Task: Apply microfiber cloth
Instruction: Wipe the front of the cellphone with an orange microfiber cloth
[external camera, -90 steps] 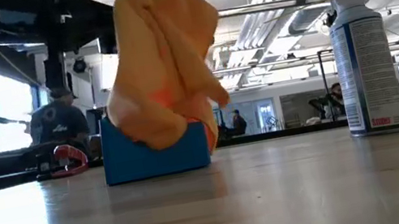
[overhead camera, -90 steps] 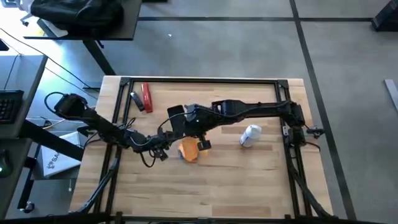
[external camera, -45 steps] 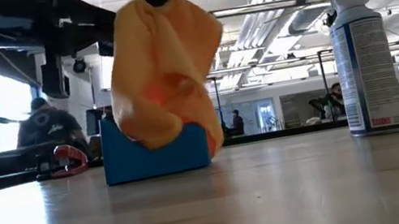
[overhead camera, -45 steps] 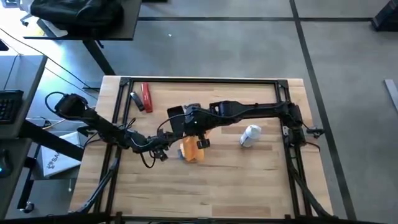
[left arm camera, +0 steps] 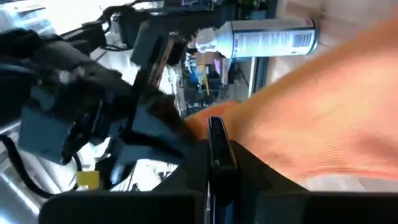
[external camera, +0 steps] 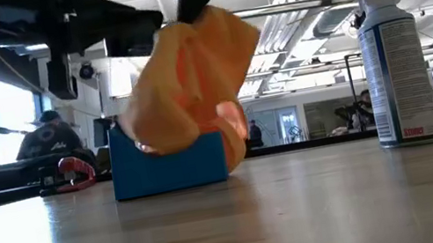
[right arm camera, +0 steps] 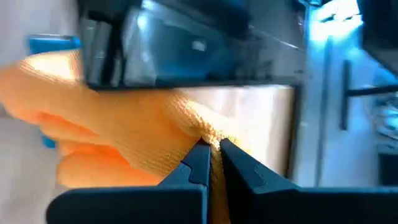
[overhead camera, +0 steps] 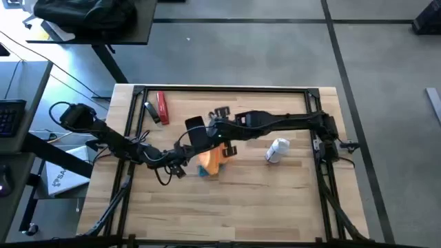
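The cloth (external camera: 192,81) is soft orange fabric with a fine woven, matt nap, creased into loose folds. The table (overhead camera: 262,196) is pale wood planking, smooth with a faint sheen. The block (external camera: 169,167) under the cloth looks like smooth matt blue plastic. The spray can (external camera: 396,63) is glossy metal with a white plastic cap

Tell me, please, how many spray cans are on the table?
1: a white spray can stands right of the orange microfiber cloth, beside the right arm. Others could be hidden beneath the arms.
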Robot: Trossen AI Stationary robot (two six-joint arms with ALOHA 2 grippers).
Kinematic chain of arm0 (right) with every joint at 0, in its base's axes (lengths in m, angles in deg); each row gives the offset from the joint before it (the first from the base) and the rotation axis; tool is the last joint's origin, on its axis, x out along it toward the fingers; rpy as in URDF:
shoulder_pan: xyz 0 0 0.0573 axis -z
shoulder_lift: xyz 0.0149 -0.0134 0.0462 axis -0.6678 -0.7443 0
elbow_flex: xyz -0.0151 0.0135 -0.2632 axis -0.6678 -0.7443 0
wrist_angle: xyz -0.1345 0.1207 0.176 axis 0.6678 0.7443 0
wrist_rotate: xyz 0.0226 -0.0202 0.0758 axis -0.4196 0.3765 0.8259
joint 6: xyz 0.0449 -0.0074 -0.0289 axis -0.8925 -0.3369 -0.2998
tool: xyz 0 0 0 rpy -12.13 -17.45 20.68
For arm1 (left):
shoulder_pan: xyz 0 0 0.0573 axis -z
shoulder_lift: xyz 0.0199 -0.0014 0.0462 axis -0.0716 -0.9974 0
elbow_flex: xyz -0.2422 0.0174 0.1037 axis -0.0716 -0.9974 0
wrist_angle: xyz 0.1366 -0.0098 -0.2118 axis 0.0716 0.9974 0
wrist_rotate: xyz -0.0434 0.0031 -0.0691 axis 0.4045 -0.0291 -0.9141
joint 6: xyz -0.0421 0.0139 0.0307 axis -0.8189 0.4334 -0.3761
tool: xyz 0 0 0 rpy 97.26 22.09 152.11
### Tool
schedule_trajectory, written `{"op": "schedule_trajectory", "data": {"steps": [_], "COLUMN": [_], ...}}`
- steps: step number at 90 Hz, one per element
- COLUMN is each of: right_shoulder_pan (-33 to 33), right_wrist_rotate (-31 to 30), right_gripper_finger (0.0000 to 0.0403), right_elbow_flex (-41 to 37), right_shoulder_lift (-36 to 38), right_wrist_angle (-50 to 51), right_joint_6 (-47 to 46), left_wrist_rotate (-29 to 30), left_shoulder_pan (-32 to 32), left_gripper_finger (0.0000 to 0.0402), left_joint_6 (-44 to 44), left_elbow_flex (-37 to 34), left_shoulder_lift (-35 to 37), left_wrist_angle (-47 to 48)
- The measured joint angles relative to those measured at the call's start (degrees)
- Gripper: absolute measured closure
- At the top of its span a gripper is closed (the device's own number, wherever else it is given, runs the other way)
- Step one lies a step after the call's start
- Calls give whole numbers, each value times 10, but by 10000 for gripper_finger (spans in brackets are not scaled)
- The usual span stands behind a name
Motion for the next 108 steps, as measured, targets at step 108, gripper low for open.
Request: {"op": "schedule_trajectory", "data": {"steps": [108], "right_shoulder_pan": [26], "right_wrist_rotate": [208], "right_gripper_finger": [403], "right_elbow_flex": [1], "right_shoulder_lift": [-58], "right_wrist_angle": [-194], "right_joint_6": [64], "left_wrist_rotate": [-63], "left_shoulder_pan": [13], "left_gripper_finger": [387], "left_joint_6": [12], "left_elbow_flex": [-2], "left_shoulder_lift": [-1], "left_wrist_angle": [6]}}
